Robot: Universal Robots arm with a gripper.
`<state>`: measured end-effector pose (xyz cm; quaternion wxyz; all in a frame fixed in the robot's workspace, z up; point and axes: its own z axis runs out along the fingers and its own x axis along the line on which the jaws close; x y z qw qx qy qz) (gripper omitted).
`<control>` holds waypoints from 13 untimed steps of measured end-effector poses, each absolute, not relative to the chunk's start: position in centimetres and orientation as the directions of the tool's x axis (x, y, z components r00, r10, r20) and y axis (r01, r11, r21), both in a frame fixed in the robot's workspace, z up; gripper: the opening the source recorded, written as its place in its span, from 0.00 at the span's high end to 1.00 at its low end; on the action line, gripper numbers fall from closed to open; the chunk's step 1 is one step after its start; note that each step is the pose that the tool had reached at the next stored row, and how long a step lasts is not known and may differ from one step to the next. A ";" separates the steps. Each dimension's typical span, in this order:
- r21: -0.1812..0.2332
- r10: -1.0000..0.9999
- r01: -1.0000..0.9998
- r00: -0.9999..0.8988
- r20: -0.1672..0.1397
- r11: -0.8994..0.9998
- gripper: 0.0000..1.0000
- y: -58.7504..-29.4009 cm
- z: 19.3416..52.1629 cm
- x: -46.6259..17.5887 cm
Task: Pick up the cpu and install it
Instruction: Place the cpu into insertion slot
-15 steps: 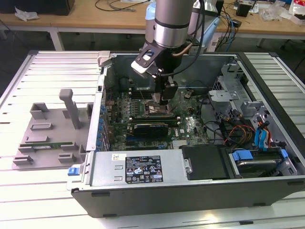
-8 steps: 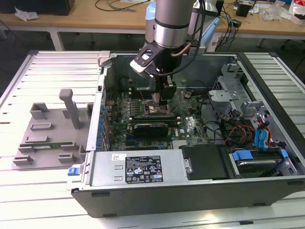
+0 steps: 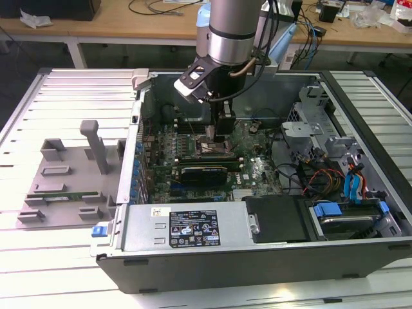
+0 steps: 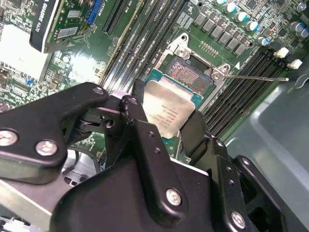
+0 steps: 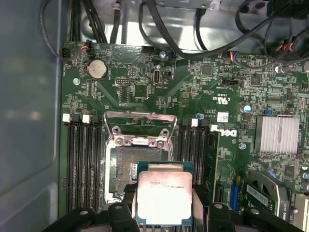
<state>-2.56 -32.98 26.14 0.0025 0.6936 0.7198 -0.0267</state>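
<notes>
Exterior view: arm (image 3: 230, 32) reaches down into the open computer case (image 3: 257, 257), gripper (image 3: 217, 138) low over the middle of the motherboard (image 3: 257, 170)

Second wrist view: gripper (image 4: 165, 118) is closed to the chip's width. Black fingers (image 4: 131, 108) pinch the cpu (image 4: 168, 104) by two opposite edges, silver top toward the camera. The cpu hangs over the open socket (image 4: 190, 72) and overlaps one side of it, not seated. Can't tell if any edge touches the socket. The lever wire (image 4: 256, 77) is swung out to the side

First wrist view: cpu (image 5: 163, 195) is clamped in the gripper (image 5: 164, 205). The socket (image 5: 126, 166) has its contact field exposed and its load frame (image 5: 140, 126) flipped up. Memory slots (image 5: 84, 159) run alongside. The chip covers only part of the socket and is off its centre

Judgement: this is the placing step, with the pickup done. To do it well:
- keep the chip flat
- square its green rim to the socket walls and centre it over the contact field before going down
- descend straight, with no sliding across the contacts
- stay clear of the raised frame and lever
- let go only once it sits level
</notes>
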 end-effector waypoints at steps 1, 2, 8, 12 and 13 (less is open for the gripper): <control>-0.035 0.999 0.999 -0.029 -0.041 0.028 0.45 -33.0 26.1 -2.6; -0.035 0.999 0.999 -0.014 -0.042 0.013 0.45 -33.0 26.1 -2.6; -0.035 0.999 0.999 -0.013 -0.040 0.012 0.45 -33.0 26.1 -2.6; -0.035 0.999 0.999 -0.014 -0.040 0.012 0.45 -33.0 26.0 -2.6; -0.035 0.999 0.999 -0.014 -0.040 0.012 0.45 -33.0 25.9 -2.6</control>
